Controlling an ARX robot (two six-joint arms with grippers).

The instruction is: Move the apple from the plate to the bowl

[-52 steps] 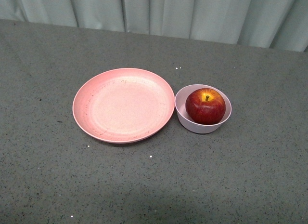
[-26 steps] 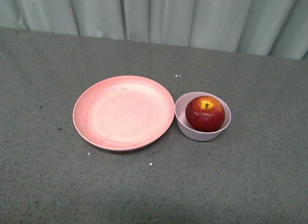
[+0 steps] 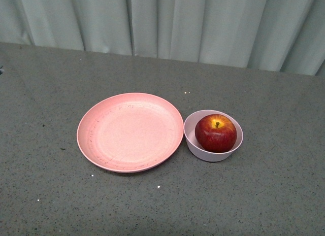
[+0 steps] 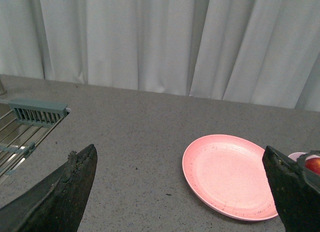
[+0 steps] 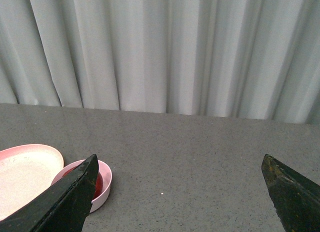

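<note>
The dark red apple (image 3: 216,133) sits stem up inside the small pale pink bowl (image 3: 194,143). The wide salmon-pink plate (image 3: 130,131) lies empty, its rim touching the bowl's left side. Neither gripper shows in the front view. In the left wrist view my left gripper (image 4: 180,159) is open and empty above the table, with the plate (image 4: 227,174) between its fingers and a sliver of the apple (image 4: 313,164) behind one finger. In the right wrist view my right gripper (image 5: 180,164) is open and empty; the bowl (image 5: 103,184) with the apple (image 5: 97,184) peeks out beside one finger.
The grey speckled table (image 3: 264,195) runs back to a pale curtain (image 3: 167,23). A wire rack with a teal clip (image 4: 37,112) stands at the table's side in the left wrist view.
The plate, bowl and apple have slid down in the front view and more curtain shows, so the camera has tilted up. The apple stays in the bowl.
</note>
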